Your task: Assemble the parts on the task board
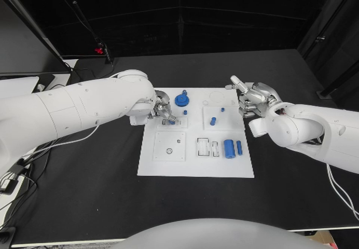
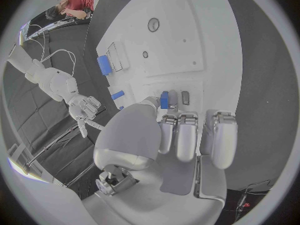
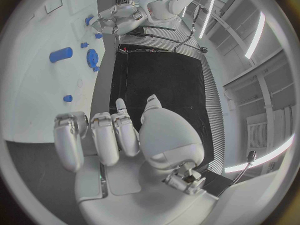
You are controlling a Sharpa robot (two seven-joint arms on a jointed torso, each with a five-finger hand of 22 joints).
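The white task board lies mid-table. My left hand hovers over its upper left part and pinches a small blue part between thumb and a finger, just above the board. My right hand hangs at the board's upper right edge, fingers apart and empty. On the board are a blue gear, a short blue peg, a thick blue cylinder and a slim blue pin.
Square and round recesses mark the board's lower left, and slotted frames sit beside the cylinder. Black table surrounds the board. Cables run along the left edge.
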